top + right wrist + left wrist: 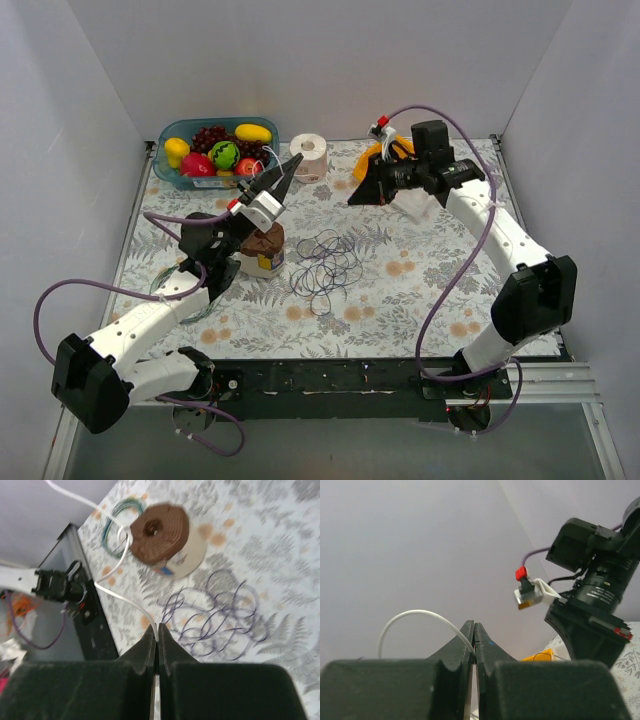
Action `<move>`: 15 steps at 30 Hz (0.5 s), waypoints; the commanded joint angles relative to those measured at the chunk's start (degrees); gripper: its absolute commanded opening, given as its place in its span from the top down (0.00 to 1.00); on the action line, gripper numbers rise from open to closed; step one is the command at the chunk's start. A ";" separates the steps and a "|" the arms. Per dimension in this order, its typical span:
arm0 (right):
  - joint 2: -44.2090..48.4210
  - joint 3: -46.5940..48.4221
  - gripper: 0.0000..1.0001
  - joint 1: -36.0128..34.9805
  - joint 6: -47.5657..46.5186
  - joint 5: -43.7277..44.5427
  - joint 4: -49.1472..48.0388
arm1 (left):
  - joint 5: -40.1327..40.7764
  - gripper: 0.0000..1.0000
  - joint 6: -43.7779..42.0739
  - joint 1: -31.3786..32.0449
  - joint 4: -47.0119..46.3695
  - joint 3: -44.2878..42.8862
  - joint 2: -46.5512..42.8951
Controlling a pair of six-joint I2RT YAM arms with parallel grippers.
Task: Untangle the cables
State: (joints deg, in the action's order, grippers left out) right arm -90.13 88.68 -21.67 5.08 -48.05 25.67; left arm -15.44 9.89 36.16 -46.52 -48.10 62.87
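Note:
The cables (325,262) lie as a loose tangle of thin dark purplish loops on the floral cloth at mid-table. They also show in the right wrist view (220,615). My left gripper (296,160) is raised near the toilet roll, well above the table. In its wrist view (474,630) it is shut on a thin white cable (415,612) that arcs off to the left. My right gripper (353,198) hangs above the table at the back. In its wrist view (157,630) it is shut on a thin white cable (144,612). Neither gripper touches the dark tangle.
A brown-topped cup (263,248) stands just left of the tangle. A flat greenish coil (117,525) lies beyond it. A fruit basket (215,150) and a toilet roll (308,155) stand at the back left, a yellow object (375,155) at the back. Walls enclose three sides.

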 commanded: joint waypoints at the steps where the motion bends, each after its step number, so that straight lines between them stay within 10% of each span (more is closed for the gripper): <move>1: 9.34 -5.07 0.99 -0.83 0.79 -13.03 -3.57 | 0.85 1.00 1.01 -0.13 0.56 1.51 -2.05; 5: 15.06 -11.33 0.99 -0.22 13.63 -20.00 -23.12 | 0.41 1.00 1.88 -0.04 1.60 2.13 -2.14; 11: 10.15 -3.54 0.99 0.84 2.15 -3.05 3.39 | -4.66 0.98 6.45 -0.13 9.05 4.24 -2.75; 14: 8.83 -3.34 0.99 0.84 1.85 1.21 7.82 | -12.81 0.69 6.29 -0.04 16.07 6.69 -2.23; 15: 8.83 -3.78 0.99 0.84 2.99 0.60 6.60 | -14.69 0.37 5.67 -0.04 18.03 7.83 -2.05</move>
State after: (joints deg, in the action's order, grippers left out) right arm -78.76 84.86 -21.10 9.04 -53.36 24.60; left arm -19.99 14.59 36.16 -39.53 -43.33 61.32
